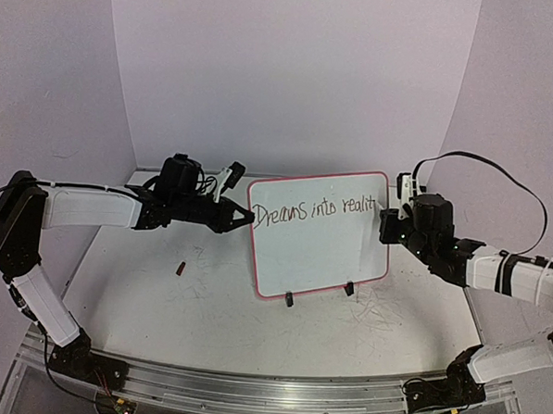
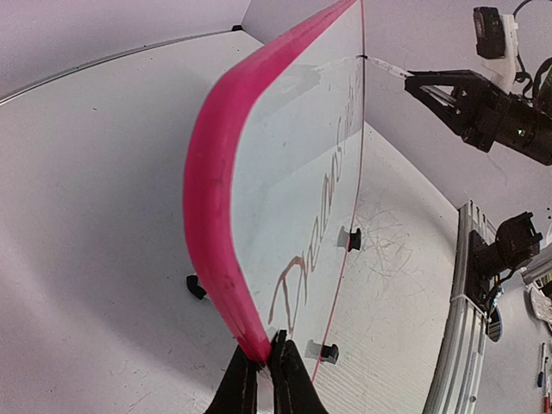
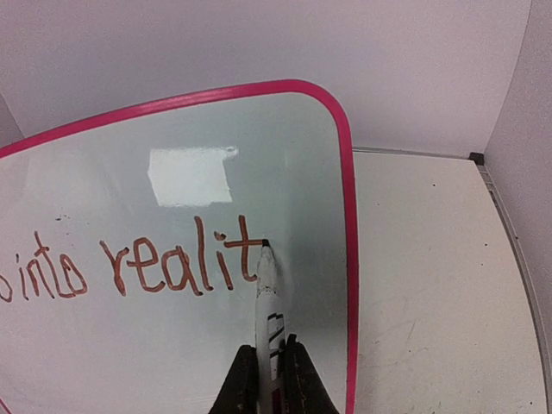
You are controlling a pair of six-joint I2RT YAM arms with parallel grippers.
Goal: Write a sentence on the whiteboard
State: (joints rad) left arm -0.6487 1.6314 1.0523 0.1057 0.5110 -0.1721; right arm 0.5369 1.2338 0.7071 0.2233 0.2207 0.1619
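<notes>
The whiteboard (image 1: 321,251) stands upright on its black clip feet (image 1: 290,299) in the middle of the table (image 1: 142,302), between the two arms and a little tilted. The left gripper (image 2: 263,354) is clamped on the pink frame at the board's left edge, one finger on each side of it. The right gripper (image 3: 273,362) is clenched around a white marker (image 3: 267,293) that points at the board. The marker's tip touches the glossy surface at the end of the cross stroke of the last "t". The sentence (image 1: 318,212) runs along the upper part of the board and reads "Dreams into realit", with the last letters close to the right frame. From the right wrist the strokes look reddish-brown. A small dark object (image 1: 180,269) lies on the table to the left of the board, apart from it
</notes>
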